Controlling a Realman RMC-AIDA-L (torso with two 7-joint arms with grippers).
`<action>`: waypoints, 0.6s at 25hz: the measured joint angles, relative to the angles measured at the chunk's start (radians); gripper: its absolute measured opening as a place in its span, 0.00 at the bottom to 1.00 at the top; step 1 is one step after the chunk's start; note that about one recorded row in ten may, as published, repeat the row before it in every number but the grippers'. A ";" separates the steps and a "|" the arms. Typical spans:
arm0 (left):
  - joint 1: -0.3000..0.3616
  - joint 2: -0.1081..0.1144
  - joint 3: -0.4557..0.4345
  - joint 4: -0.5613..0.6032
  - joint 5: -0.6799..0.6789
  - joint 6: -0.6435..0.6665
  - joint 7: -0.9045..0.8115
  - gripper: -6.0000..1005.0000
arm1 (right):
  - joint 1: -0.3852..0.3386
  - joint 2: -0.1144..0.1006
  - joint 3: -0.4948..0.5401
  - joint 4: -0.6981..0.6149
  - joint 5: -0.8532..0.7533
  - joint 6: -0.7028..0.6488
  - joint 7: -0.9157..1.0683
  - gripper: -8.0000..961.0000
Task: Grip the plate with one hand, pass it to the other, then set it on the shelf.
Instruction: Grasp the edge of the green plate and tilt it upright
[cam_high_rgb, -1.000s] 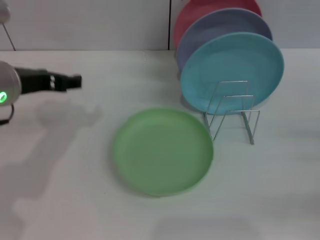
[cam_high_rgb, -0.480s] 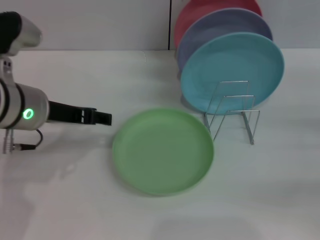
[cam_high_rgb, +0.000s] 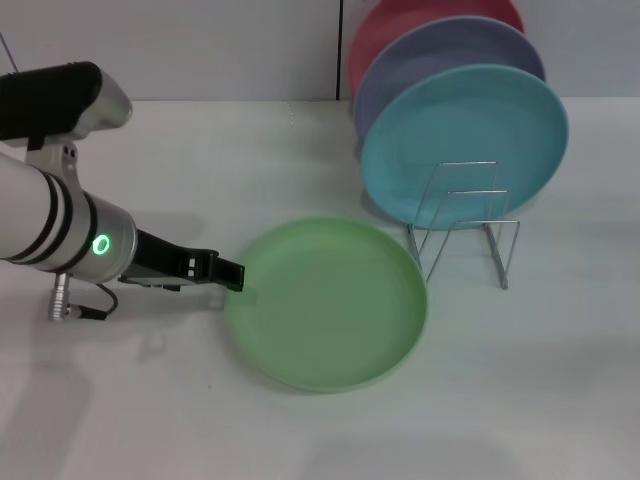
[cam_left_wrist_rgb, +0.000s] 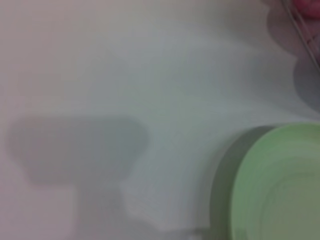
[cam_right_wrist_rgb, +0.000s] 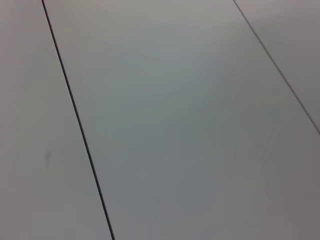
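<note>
The light-green plate (cam_high_rgb: 325, 303) lies flat on the white table in the middle of the head view. It also shows in the left wrist view (cam_left_wrist_rgb: 280, 185). My left gripper (cam_high_rgb: 232, 275), on the green-lit arm, is low over the table with its tip at the plate's left rim. The wire shelf (cam_high_rgb: 470, 225) stands to the right and behind the plate. My right arm is out of the head view, and its wrist view shows only a white lined surface.
A turquoise plate (cam_high_rgb: 465, 145), a lavender plate (cam_high_rgb: 440, 60) and a pink plate (cam_high_rgb: 400, 25) stand upright in the shelf. The table (cam_high_rgb: 150, 400) is bare white on the left and front. The shelf's front loops (cam_high_rgb: 480, 240) hold nothing.
My left arm has swung in from the far left, down and to the right, bringing the gripper to the plate's left rim. The plate has not moved.
</note>
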 joint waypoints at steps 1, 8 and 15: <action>-0.005 0.000 0.002 0.011 0.000 0.001 -0.003 0.78 | 0.000 0.000 0.000 0.000 0.000 0.000 0.000 0.60; -0.017 -0.001 0.052 0.054 0.012 0.043 -0.015 0.77 | 0.001 -0.006 0.000 -0.013 0.001 0.016 -0.001 0.60; -0.022 -0.001 0.078 0.074 0.012 0.075 -0.016 0.76 | 0.003 -0.008 0.000 -0.019 0.001 0.023 -0.001 0.60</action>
